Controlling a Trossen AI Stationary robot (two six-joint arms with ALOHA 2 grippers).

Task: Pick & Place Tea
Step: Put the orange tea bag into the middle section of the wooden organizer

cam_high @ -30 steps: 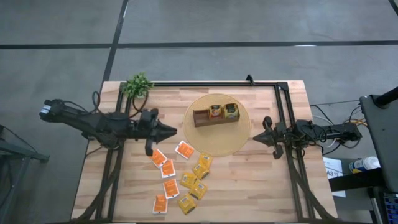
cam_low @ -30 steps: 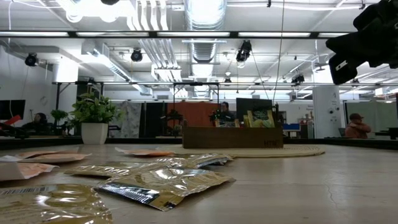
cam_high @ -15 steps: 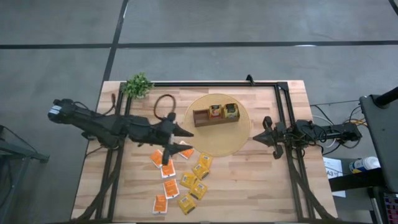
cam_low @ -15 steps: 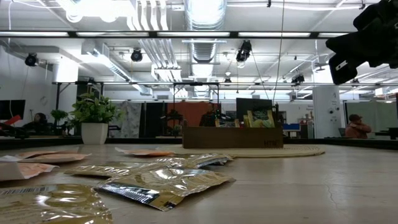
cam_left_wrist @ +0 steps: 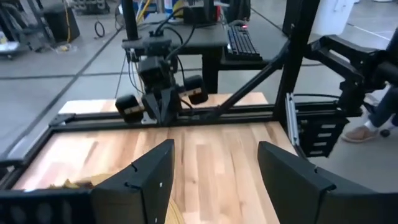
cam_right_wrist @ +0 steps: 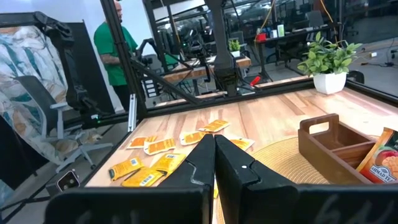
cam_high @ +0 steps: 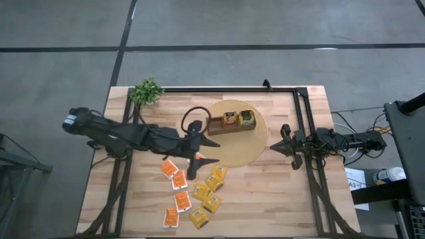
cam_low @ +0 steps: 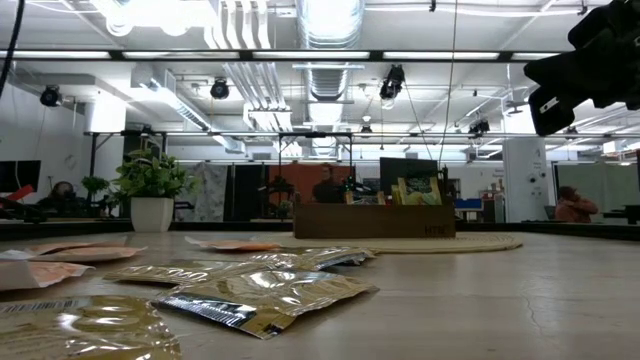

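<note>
Several orange and yellow tea sachets [cam_high: 199, 192] lie flat on the wooden table, loose, at its near middle; they also fill the foreground of the low view [cam_low: 260, 295]. Two more stand in the brown wooden box [cam_high: 230, 123], which rests on a round woven mat [cam_high: 242, 151]. My left gripper [cam_high: 204, 142] hovers at the mat's left edge, just near of the box, over one orange sachet [cam_high: 201, 158]. It is open, with nothing between its fingers [cam_left_wrist: 214, 186]. My right gripper [cam_high: 275, 145] waits shut at the mat's right edge [cam_right_wrist: 214, 158].
A small potted plant [cam_high: 147, 91] stands at the table's far left corner [cam_low: 150, 185]. A black frame [cam_high: 226, 89] runs along the far edge and both sides. People show in the room behind [cam_right_wrist: 115, 43]. Bare wood lies near the table's right [cam_high: 279, 199].
My left arm has stretched out and carried its gripper toward the table's right edge, from left of the sachets to the mat's edge beside the box, rolling the wrist on the way. The sachets and the box lie as before.
</note>
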